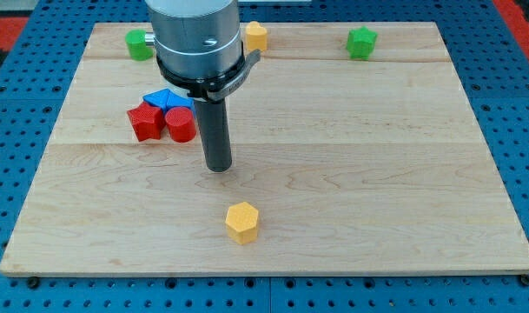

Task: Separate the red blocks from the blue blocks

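A red star-like block [144, 122] and a red cylinder [181, 125] sit side by side at the board's left. Two blue blocks touch them from above: a blue triangle [162, 96] and a second blue block [182, 103], partly hidden behind the arm. My tip [218, 167] rests on the board just right of and below the red cylinder, a short gap apart from it.
A yellow hexagonal block [242, 222] lies below the tip near the view's bottom. Another yellow block [256, 36] sits at the top, by the arm. A green block [140, 43] is at top left, a green star block [361, 42] at top right. The wooden board [377, 174] ends on all sides.
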Available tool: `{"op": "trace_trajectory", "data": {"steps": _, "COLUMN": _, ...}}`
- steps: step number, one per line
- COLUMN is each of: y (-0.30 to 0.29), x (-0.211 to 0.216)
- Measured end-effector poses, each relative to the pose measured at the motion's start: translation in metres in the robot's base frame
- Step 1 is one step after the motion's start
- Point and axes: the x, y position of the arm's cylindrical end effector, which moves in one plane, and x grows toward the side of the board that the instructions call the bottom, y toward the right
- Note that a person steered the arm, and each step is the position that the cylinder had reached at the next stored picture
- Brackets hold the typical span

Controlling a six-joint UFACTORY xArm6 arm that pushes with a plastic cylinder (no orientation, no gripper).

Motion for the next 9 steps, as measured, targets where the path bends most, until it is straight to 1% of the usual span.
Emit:
{"op": "trace_trajectory", "data": {"steps": 2, "y": -0.010, "x": 0.022}}
{"op": "trace_trajectory", "data": {"steps": 4, "y": -0.088, "x": 0.023}}
{"op": "trace_trajectory", "data": {"steps": 5, "y": -0.151, "x": -0.024}}
{"op": "trace_trajectory", "data": {"steps": 6, "y": -0.168, "x": -0.066}}
{"op": "trace_trajectory", "data": {"steps": 8, "y": -0.100, "x": -0.069}}
{"op": "trace_trajectory", "data": {"steps": 9, "y": -0.082, "x": -0.070}}
